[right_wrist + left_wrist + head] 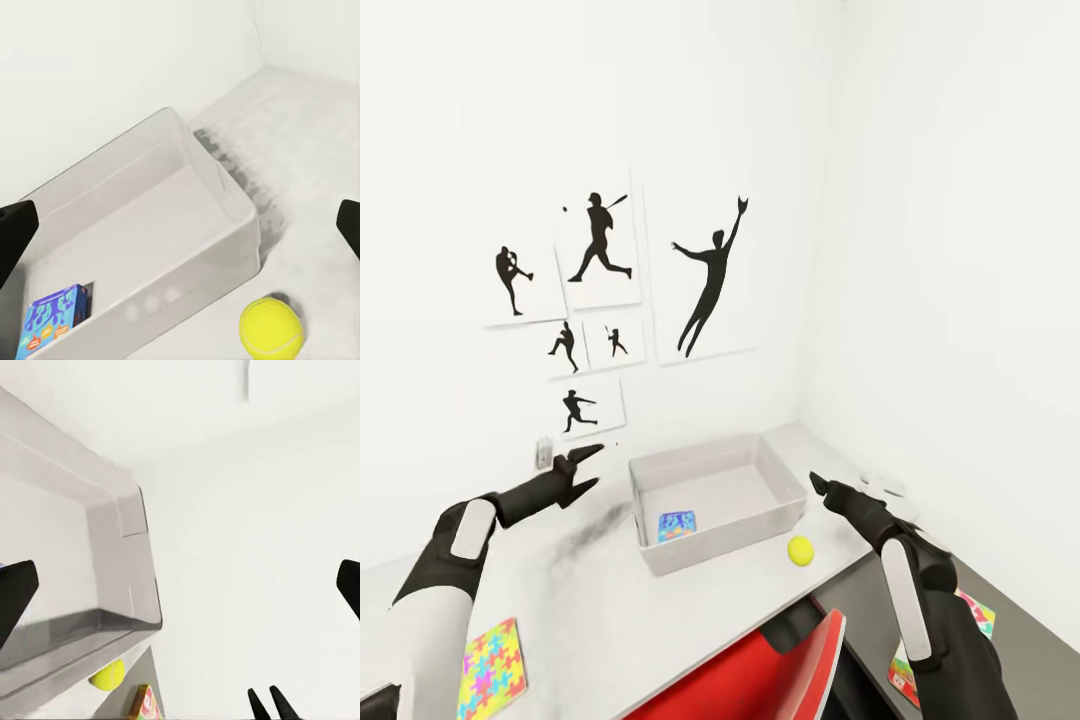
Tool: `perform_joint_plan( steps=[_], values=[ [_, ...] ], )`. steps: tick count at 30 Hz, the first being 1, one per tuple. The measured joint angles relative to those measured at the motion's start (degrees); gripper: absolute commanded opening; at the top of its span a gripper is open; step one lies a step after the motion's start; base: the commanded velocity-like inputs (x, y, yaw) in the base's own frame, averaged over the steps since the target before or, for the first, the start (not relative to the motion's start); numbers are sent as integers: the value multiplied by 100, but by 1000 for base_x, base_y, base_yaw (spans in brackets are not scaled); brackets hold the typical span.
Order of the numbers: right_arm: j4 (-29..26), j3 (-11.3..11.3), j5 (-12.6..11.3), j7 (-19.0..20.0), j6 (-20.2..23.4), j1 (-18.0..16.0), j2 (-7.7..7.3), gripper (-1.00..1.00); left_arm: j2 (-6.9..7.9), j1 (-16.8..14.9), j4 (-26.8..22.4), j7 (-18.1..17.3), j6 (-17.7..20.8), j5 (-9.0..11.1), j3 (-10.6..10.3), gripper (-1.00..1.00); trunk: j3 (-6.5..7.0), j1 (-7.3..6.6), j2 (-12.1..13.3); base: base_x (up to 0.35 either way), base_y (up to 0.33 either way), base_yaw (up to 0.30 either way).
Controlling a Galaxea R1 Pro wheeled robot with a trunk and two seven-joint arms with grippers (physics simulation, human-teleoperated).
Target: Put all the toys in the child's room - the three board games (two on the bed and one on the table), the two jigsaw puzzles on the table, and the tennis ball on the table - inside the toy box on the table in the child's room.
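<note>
Toy box (785, 492) is sitting mid-table, blue board game (677, 525) inside. Left to right: my left gripper (586, 467) is hovering spread; tennis ball (800, 550) lies just beside the box; my right gripper (822, 487), fingers apart, is hovering just beyond it.

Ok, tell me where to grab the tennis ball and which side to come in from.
Grip the tennis ball across its middle, coming down from above with the open right gripper, the nearer one. It is round, so any axis would do, but it lies free on the table just outside the toy box wall, so probably set the fingers parallel to that wall.
</note>
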Motion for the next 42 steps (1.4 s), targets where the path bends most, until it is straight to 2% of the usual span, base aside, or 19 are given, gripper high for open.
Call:
perform_joint_plan(
  steps=[2,4,8,10,15,19,22,27,42],
  values=[
    [52,-1,-1,3,-4,0,-3,100,236,100,-40,-30,166,6,-13,100,18,0,0,0,0,0],
    [83,2,-1,5,-6,0,-1,100,381,181,-64,-107,273,10,-35,100,36,0,0,0,0,0],
    [108,5,1,6,-9,0,2,100,506,313,-79,-258,345,11,-83,100,72,0,0,0,0,0],
    [109,3,2,7,-8,0,2,100,556,494,-86,-419,366,6,-102,100,90,0,0,0,0,0],
    [100,4,2,12,-8,0,2,100,667,808,-375,-1097,388,2,-106,100,136,0,0,0,0,0],
    [99,9,2,14,-8,0,7,100,929,1035,-709,-1757,392,7,-102,100,172,0,0,0,0,0],
    [101,13,2,15,-8,0,14,100,1028,1123,-795,-2137,386,-6,-94,100,199,0,0,0,0,0],
    [105,15,3,15,-8,0,25,100,1092,1180,-842,-2442,359,-35,-84,100,243,0,0,0,0,0],
    [124,22,3,7,-12,0,34,100,1114,1196,-854,-2541,335,-30,-60,100,274,1,1,-58,21,0]
  ],
)
